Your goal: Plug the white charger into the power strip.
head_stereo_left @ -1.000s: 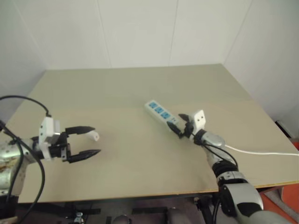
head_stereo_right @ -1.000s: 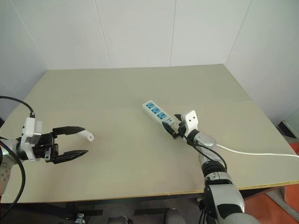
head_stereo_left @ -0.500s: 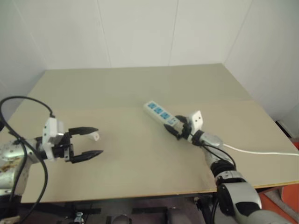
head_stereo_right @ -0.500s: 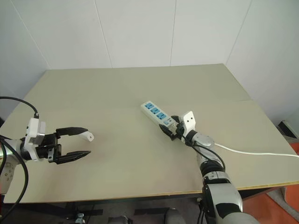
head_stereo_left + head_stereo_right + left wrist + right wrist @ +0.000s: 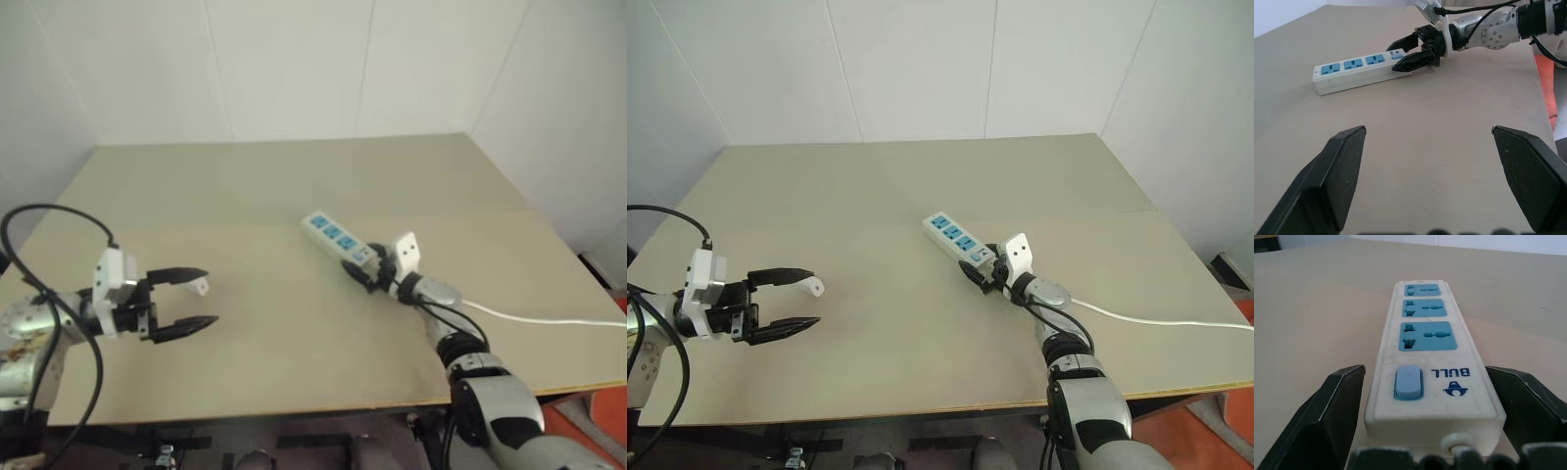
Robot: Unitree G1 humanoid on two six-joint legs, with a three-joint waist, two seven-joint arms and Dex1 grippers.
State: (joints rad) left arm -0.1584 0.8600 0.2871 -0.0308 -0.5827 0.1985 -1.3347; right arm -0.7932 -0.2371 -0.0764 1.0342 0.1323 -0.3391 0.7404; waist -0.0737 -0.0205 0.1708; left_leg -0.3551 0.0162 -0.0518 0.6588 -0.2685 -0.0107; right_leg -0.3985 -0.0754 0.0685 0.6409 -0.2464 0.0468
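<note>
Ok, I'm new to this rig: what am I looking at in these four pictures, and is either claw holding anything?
It is a two-armed humanoid robot at a table. Two pictures come from its head, looking down over both arms; the other two look along each claw's black fingers. The left gripper hangs open over the table, holding nothing. The small white charger lies on the table just beyond it. The right gripper is open, its fingers either side of the switch end of the power strip, not clamped on it. The strip's white cord trails off the table's right edge.
</note>
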